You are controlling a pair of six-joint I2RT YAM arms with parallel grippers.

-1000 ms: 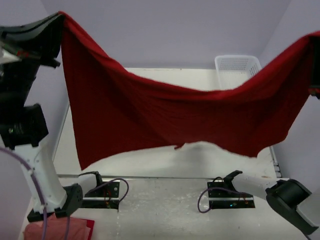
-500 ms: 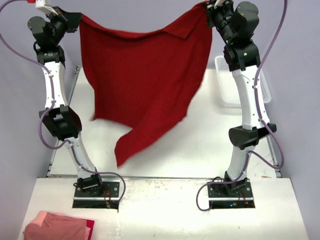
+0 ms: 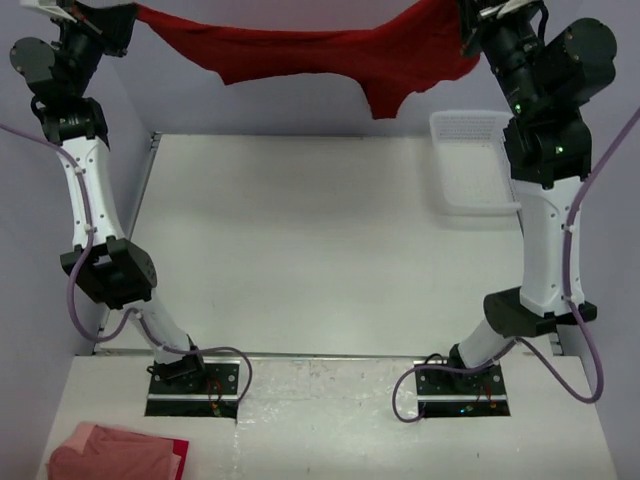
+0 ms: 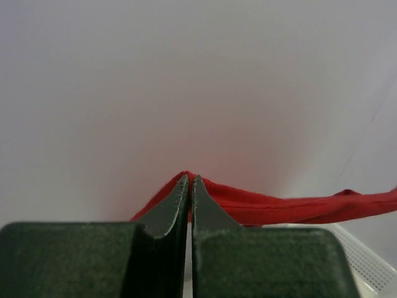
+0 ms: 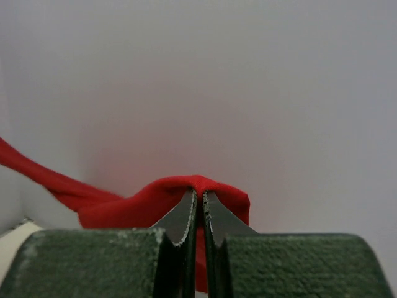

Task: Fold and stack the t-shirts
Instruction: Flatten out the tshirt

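Low on my left, one pink cloth heap sits on the near desk, its bottom cut off by the frame. Up high, my left jaws are clamped shut on one end of the single deep red t-shirt. It's strung sideways, long axis left to right, well above the desk, with a flap drooping near the right. My right jaws are pinched closed on its bunched far end. One white basket stands far right. I can't make out the neck or sleeves.
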